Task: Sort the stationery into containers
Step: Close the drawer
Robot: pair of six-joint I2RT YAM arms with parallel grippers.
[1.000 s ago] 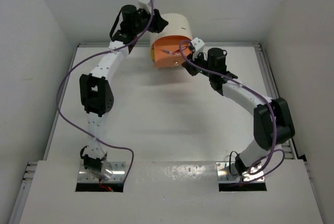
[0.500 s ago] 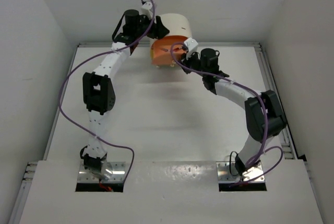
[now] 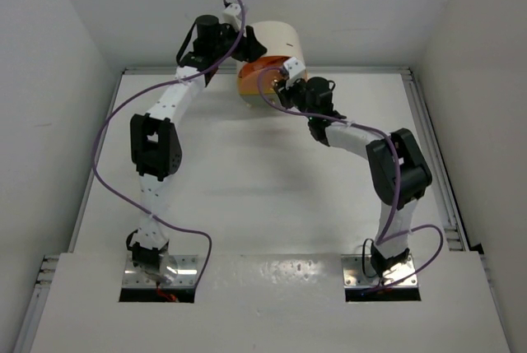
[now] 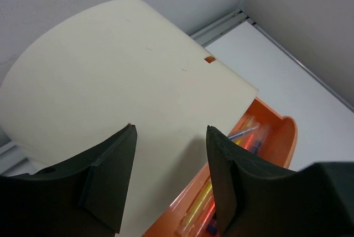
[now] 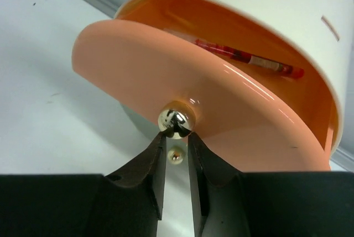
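Right arm has pushed the drawer (image 5: 138, 54) further into the box (image 3: 276, 40), upper centre. Right claw (image 5: 176, 137) pinches its knob (image 5: 176, 121); left claw (image 4: 171, 135) gapes over the box. Pens (image 5: 243, 57) lie inside; the drawer is not yet fully closed.

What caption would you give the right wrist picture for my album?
Right gripper at the shiny knob of a part-open orange drawer holding a red pen.

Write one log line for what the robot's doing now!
left gripper: open over cream box | right gripper: shut on knob | orange drawer: partly open, red pen inside
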